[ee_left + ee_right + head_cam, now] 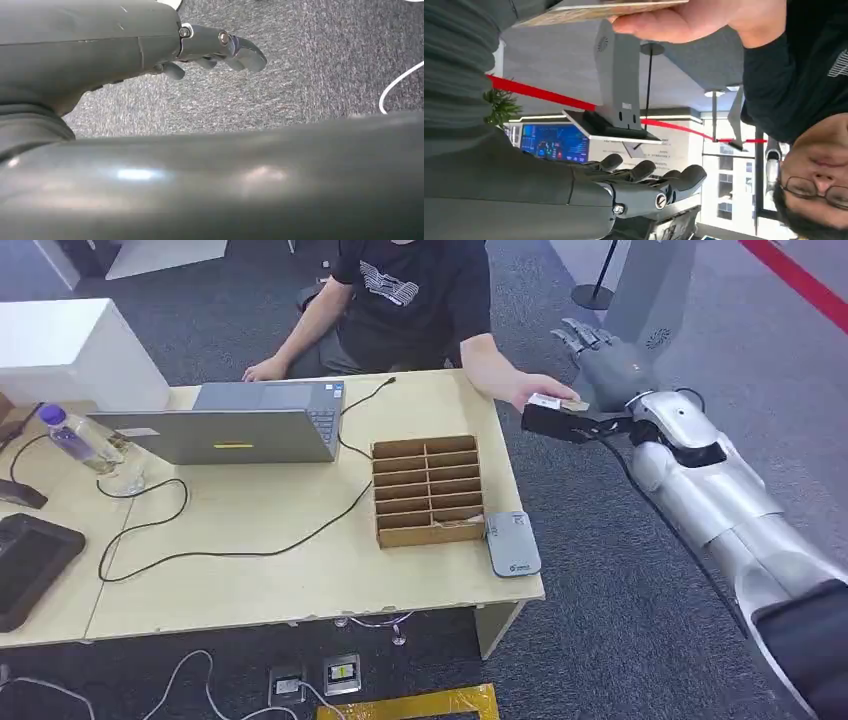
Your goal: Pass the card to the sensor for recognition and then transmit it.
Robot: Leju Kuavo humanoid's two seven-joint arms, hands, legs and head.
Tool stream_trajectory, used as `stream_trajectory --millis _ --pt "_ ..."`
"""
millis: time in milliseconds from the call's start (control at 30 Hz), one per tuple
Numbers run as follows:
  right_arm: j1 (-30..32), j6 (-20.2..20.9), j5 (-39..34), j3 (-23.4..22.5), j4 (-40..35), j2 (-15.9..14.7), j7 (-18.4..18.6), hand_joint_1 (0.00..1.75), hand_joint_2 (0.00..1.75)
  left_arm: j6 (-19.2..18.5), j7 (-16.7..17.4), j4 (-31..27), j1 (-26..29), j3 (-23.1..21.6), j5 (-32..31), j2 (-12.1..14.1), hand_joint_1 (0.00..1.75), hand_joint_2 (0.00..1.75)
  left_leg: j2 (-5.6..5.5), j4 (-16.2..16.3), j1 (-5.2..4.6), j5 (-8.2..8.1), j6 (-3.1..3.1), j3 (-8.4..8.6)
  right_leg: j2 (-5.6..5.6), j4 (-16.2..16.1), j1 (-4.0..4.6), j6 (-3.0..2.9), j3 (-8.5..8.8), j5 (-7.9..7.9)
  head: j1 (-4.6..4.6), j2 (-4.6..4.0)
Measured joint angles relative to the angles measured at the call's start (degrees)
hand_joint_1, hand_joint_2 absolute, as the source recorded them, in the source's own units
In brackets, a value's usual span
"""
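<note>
Tan card (560, 403) sits between the right hand (607, 365) and a person's hand (535, 390); whether the robot grips it, I cannot tell; likely a handover; left hand (215, 47) hangs loosely curled, holding nothing.

light: even, bright indoor | shadows: soft | glare: sheen on left wrist casing | blur: close parts soft

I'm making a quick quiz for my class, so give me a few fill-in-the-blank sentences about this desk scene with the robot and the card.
1. The person's hand holds out a ____ beside the robot's right hand.
2. The wooden organizer sits between the laptop and the grey ____.
3. The water bottle has a ____ cap.
4. The left hand hangs over grey ____.

Missing words: card; card reader; purple; carpet
</note>
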Motion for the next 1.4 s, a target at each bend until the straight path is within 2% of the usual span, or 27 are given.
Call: stream_trajectory --millis 33,833,1267,1400 --pt "0.14 -0.02 0.33 -0.27 0.02 0.18 0.0 1.75 1.75 0.0 0.0 0.0 0.0 0.0 -0.02 -0.02 0.0 0.0 0.0 0.0 0.0 0.0 0.0 0.0 0.0 0.0 0.0 0.0 0.0 0.0 0.0 0.0" --pt "1.47 0.31 3.52 -5.42 0.0 1.44 -0.63 1.75 1.75 0.04 0.0 0.0 -0.19 -0.26 0.79 0.0 0.0 0.0 0.01 0.0 0.0 0.0 0.0 0.02 0.02 0.0 0.0 0.0 -0.02 0.0 0.0 0.0" --pt "4.53 0.55 2.75 -8.0 -1.4 0.22 -0.04 1.75 1.75 0.13 0.02 0.0 -0.06 -0.26 1.03 0.0 0.0 0.0 0.09 0.01 0.0 -0.01 -0.01 0.04 0.06 -0.01 0.0 0.0 -0.04 0.0 -0.02 0.0" --pt "7.83 0.72 1.18 -9.21 -3.24 -1.51 1.49 1.75 1.75 0.33 0.33 0.0 -0.01 -0.26 1.55 0.0 0.0 0.0 0.01 0.01 0.01 -0.01 -0.01 0.03 0.01 -0.02 0.01 0.0 -0.01 0.0 0.02 0.0"
